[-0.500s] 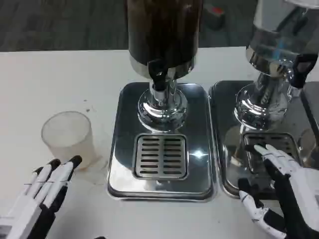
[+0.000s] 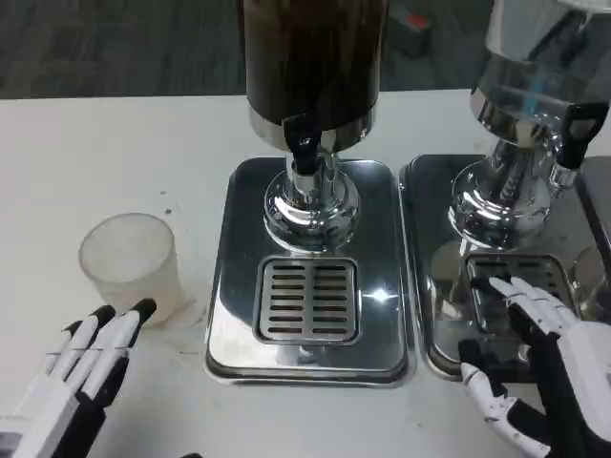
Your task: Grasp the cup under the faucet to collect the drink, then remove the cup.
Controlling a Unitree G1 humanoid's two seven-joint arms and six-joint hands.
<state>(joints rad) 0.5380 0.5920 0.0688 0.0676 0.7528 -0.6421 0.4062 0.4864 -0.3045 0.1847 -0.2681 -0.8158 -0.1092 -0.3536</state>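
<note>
A frosted translucent cup [image 2: 130, 263] stands upright on the white table, left of the drink dispenser. The dispenser with dark liquid [image 2: 311, 57] has a black faucet [image 2: 304, 145] over a slotted drip grate [image 2: 308, 300] on a shiny steel tray [image 2: 225, 286]. My left hand [image 2: 84, 370] lies low at the front left, fingers stretched toward the cup, fingertips just short of its base, holding nothing. My right hand [image 2: 535, 358] hovers at the front right over the second tray, fingers spread, empty.
A second dispenser with clear liquid [image 2: 535, 76] and its own black tap [image 2: 576, 134] stands on a steel tray [image 2: 420, 248] at the right. Small brown stains mark the table near the cup.
</note>
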